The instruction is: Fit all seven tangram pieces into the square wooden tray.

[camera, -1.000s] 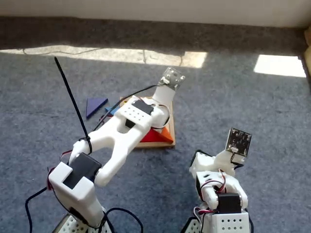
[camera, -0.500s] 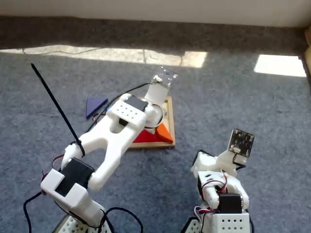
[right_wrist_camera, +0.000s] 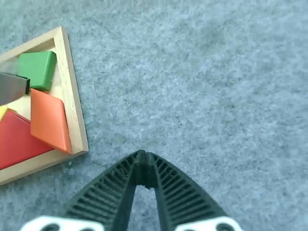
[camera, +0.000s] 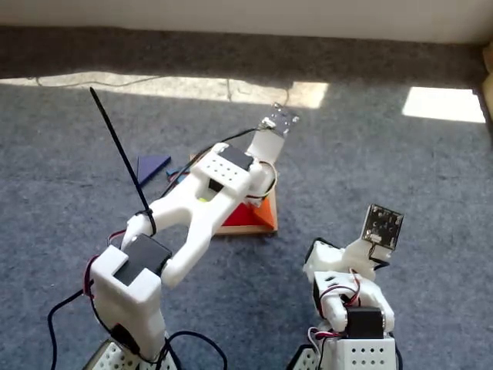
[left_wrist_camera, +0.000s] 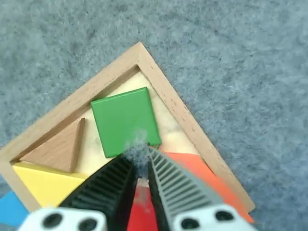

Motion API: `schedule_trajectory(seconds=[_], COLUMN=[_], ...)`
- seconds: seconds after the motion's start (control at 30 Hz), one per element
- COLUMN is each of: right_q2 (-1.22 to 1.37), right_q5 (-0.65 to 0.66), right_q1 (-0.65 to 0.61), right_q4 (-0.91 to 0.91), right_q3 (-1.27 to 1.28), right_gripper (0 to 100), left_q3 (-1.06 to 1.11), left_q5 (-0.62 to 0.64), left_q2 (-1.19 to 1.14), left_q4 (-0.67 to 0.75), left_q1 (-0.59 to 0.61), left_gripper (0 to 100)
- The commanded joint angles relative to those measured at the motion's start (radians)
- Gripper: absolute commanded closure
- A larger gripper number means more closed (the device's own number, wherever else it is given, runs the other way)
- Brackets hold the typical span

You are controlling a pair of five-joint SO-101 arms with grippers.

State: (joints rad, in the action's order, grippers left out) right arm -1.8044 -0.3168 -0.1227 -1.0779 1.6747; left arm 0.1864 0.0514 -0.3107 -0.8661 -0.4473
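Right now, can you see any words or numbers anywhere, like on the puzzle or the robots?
None: no words, numbers or signs can be read on the wooden tray, the green square, the left arm, the right arm or the carpet.

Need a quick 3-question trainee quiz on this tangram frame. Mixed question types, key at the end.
1. True or false: the purple triangle lies on the carpet, outside the wooden tray.
2. The left claw has its tips at: A) bare carpet, B) the edge of the green square, C) the tray's outer rim.
3. Fill in: the right claw hangs over the carpet beside the tray, and it is ____ (open or shut).

Key: 1 true; 2 B; 3 shut.
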Motion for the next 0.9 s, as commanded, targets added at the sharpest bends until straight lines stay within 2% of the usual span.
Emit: schedule_trajectory(seconds=[0.0,0.17,0.4,0.63,0.87], right_q2=[-0.002,-0.002,-0.002,-0.002,-0.002], right_q5=[0.002,0.002,0.002,0.002,0.002], right_q1=[0.008,0.008,0.010,0.010,0.010], right_q4=[-0.001,-0.001,-0.001,-0.001,-0.001], right_q3=[0.124,0.124,0.124,0.124,0.124], right_gripper=[99.3,99.3,99.3,99.3,99.3], left_q3=[-0.071,-0.067,-0.031,0.157,0.217], left_q5=[-0.006,-0.008,-0.006,-0.008,-0.008], left_q2=[0.010,0.058,0.200,0.200,0.199], left_q4=[-0.009,-0.026,-0.176,-0.041,0.086], left_q1=[-0.021,-0.013,-0.053,-0.116,-0.097], left_gripper=[100,100,100,100,100])
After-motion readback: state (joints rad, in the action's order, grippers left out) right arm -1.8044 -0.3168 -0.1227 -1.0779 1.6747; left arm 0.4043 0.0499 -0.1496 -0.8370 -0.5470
